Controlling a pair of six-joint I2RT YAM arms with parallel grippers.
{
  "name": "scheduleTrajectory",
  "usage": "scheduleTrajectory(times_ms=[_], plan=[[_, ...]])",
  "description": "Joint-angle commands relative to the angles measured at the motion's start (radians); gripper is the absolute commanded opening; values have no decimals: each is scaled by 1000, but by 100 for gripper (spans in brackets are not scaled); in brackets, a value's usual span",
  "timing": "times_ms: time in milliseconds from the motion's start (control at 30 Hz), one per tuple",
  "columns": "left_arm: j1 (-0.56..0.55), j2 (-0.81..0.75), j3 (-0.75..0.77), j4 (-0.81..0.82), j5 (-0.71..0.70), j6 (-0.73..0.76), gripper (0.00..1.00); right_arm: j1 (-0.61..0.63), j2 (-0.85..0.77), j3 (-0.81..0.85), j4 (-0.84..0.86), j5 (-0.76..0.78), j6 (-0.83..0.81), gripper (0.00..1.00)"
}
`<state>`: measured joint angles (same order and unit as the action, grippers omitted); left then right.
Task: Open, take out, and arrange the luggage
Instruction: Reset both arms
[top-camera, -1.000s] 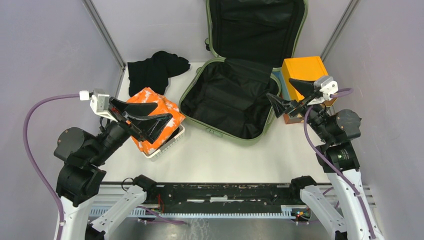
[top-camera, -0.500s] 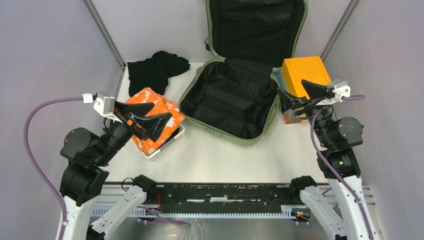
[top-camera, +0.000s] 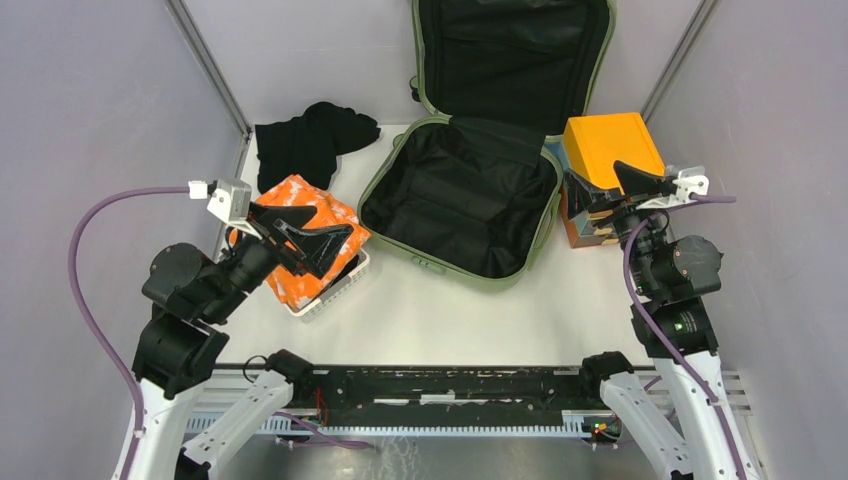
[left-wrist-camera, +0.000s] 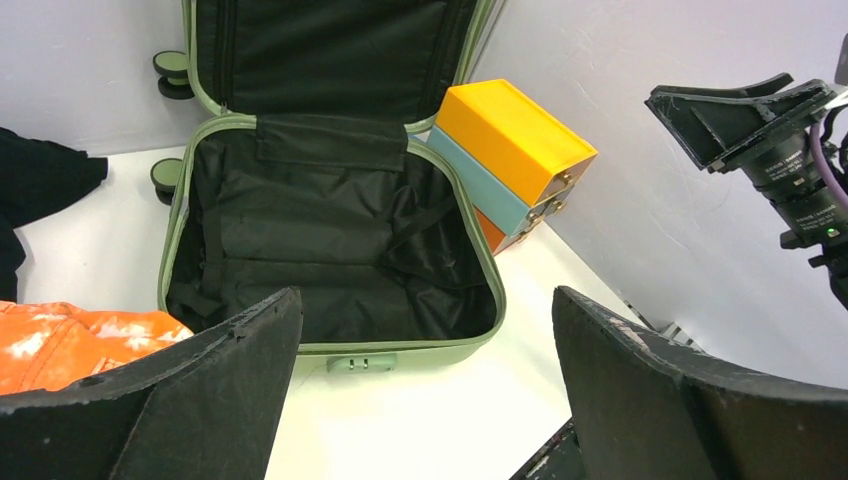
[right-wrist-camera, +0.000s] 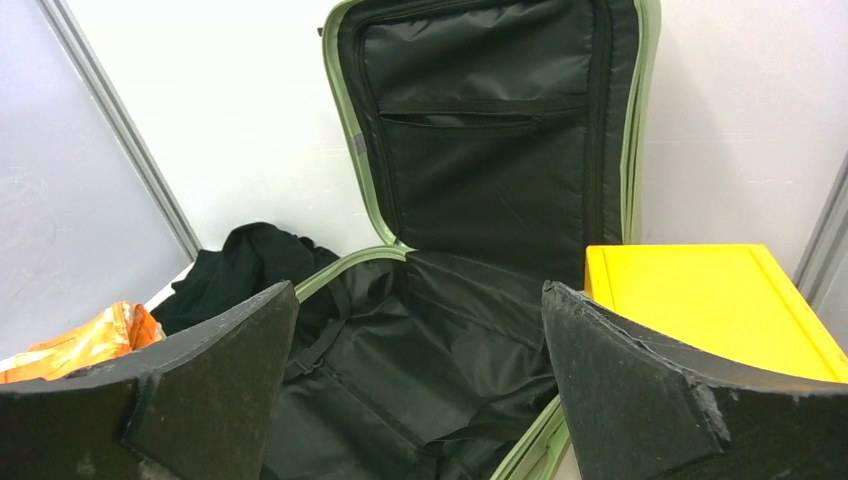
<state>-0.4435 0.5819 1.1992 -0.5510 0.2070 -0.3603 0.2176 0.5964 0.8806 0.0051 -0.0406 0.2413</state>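
Sage-green suitcase (top-camera: 460, 200) lies open at back centre of the table, lid upright against the rear wall, black lining showing. Left gripper (top-camera: 333, 223) spread wide, holding nothing, above orange-white bundle (top-camera: 300, 192) in white basket (top-camera: 332, 293). Right gripper (top-camera: 592, 172) equally wide, nothing held, over orange box (top-camera: 605, 140)

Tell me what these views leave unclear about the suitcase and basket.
- Luggage lid: top cut off by frame edge, top view.
- Lid pocket: inside hidden by fabric, right wrist view.
- Black lining: flat dark items would not show, any view.
- Basket: mostly under orange bundle and left gripper, top view.
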Motion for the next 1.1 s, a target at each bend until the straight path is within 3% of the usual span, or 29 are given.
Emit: scheduleTrajectory(times_ms=[0,1067], plan=[[5,20,1,38,-24,44,100,14,-15,-10,51,69,-19,98],[5,32,-6,43,-46,50,100,87,-23,-25,41,238,-80,98]])
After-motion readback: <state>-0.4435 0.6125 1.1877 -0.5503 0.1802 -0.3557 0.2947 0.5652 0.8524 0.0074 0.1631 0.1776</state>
